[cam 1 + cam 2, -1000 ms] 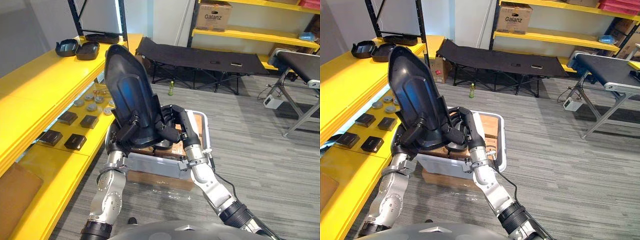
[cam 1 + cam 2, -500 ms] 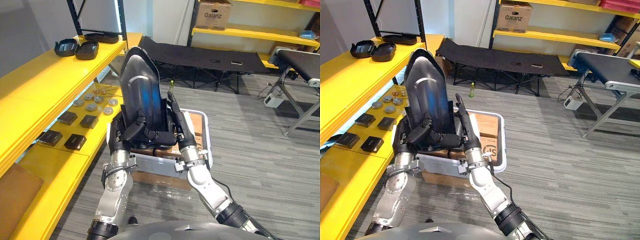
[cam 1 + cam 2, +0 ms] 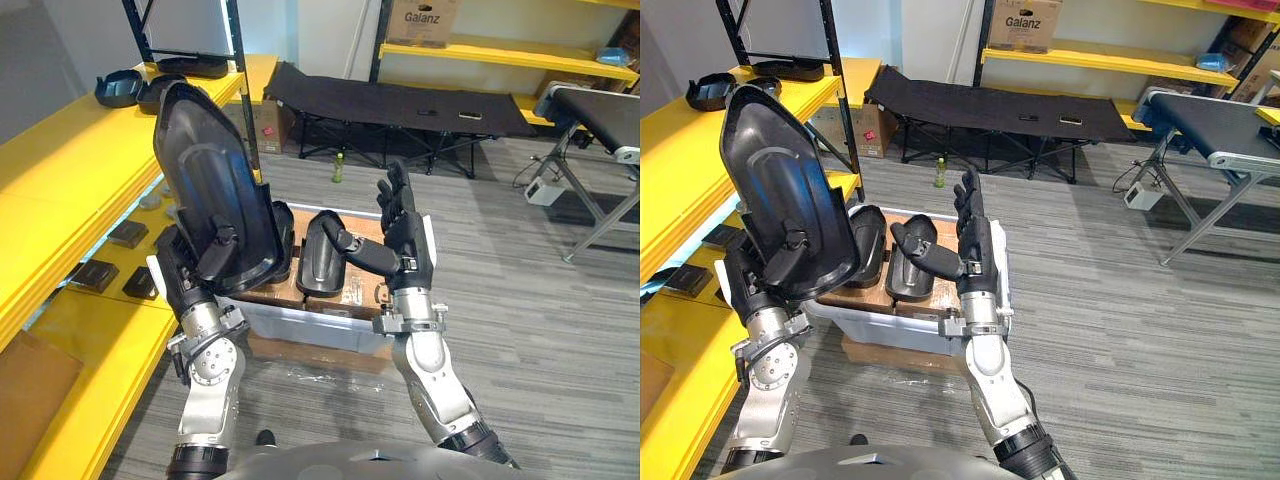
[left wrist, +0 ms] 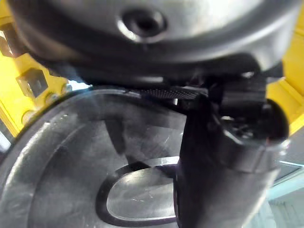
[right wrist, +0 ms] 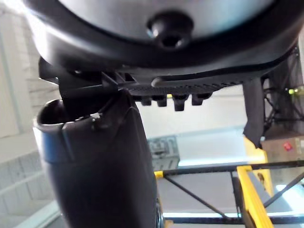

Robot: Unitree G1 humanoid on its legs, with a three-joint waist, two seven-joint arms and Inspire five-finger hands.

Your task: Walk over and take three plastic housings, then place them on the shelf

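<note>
Left hand [image 3: 186, 278], fingers curled round the upright plastic housing [image 3: 212, 195], is now carrying it alone toward the yellow shelf [image 3: 70, 170], while right hand [image 3: 404, 240], having let go, is hovering straight-fingered over the bin [image 3: 300, 326].

Held housing [image 3: 215, 200] hides bin [image 3: 330, 325] left end, partly covers dark blocks [image 3: 95, 275] on lower shelf [image 3: 110, 340].

At twelve o'clock a black folding cot [image 3: 400, 100] with a green bottle [image 3: 339, 168] on the grey floor [image 3: 520, 280] near its front legs, a cardboard box [image 3: 418, 20] beyond, a black-topped bench [image 3: 595, 105] at two o'clock.
</note>
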